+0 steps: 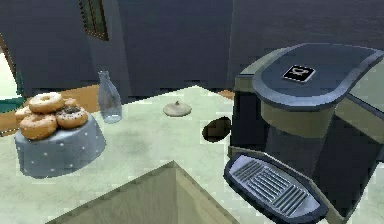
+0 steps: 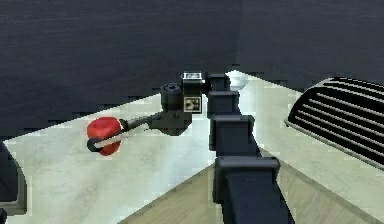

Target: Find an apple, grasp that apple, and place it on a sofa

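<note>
The coffee machine (image 1: 300, 110) has a small black-and-white label on its lid, too small to read. Over the pale countertop (image 2: 60, 165) the claw (image 2: 112, 137) reaches up against the red apple (image 2: 100, 128), which looks to be sitting on the counter. I can't tell how wide its fingers are or whether it has hold of anything. Nearby stand a bowl of doughnuts (image 1: 60, 148), a glass bottle (image 1: 109, 98) and a dark brown lump (image 1: 216, 128).
</note>
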You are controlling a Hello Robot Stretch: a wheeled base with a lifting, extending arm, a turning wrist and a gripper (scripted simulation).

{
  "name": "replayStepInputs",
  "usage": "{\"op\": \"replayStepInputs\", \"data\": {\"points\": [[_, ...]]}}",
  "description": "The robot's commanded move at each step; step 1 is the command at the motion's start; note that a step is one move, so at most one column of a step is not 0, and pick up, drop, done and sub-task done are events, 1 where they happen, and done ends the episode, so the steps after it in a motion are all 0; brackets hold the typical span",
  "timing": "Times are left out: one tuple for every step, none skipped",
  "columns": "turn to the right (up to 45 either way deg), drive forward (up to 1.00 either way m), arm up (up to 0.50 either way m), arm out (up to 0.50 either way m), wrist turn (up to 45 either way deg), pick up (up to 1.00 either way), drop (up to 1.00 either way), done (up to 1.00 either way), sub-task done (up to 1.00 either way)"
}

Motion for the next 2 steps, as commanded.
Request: {"op": "replayStepInputs", "data": {"points": [[0.0, 0.00, 0.00, 0.00, -45.0, 0.00, 0.00, 0.00, 0.00], [0.0, 0.00, 0.00, 0.00, -21.0, 0.00, 0.00, 0.00, 0.00]]}}
